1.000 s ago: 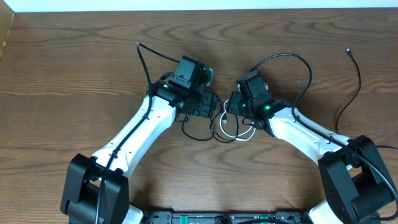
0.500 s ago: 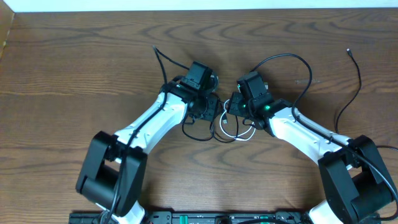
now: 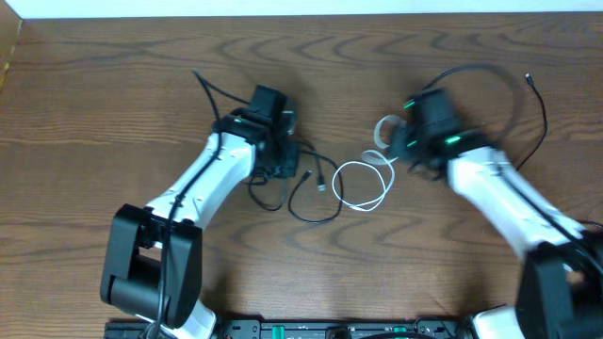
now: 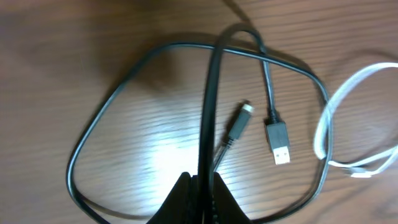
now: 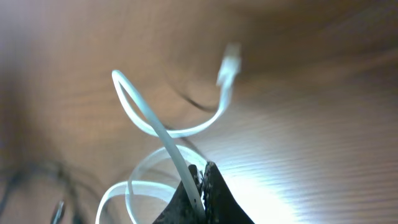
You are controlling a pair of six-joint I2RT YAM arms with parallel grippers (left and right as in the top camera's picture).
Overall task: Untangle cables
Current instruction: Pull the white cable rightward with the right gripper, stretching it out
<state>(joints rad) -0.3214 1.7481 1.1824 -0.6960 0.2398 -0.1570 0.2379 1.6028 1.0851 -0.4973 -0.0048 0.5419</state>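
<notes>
The black cable [image 3: 303,196] lies in a loose loop on the wooden table, left of centre. My left gripper [image 3: 283,168] is shut on one strand of it [image 4: 208,112]; its USB plug [image 4: 278,142] and small plug [image 4: 239,121] rest inside the loop. The white cable [image 3: 363,185] forms a ring just right of the black one, overlapping its edge in the overhead view. My right gripper [image 3: 399,147] is shut on the white cable [image 5: 146,118], whose plug end [image 5: 230,62] hangs free above the table. The left gripper [image 4: 202,186] and right gripper [image 5: 200,177] both show jaws pinched on a cord.
Thicker black arm wires [image 3: 205,83] arc behind the right arm [image 3: 542,104] and stick out behind the left arm. The table's back edge [image 3: 301,13] runs along the top, and its left edge [image 3: 9,56] shows in the corner. Both arm bases stand at the front.
The left gripper has closed on the black cable and drawn it left. The right arm has swung right and back with the white cable, but the two cords still overlap.
</notes>
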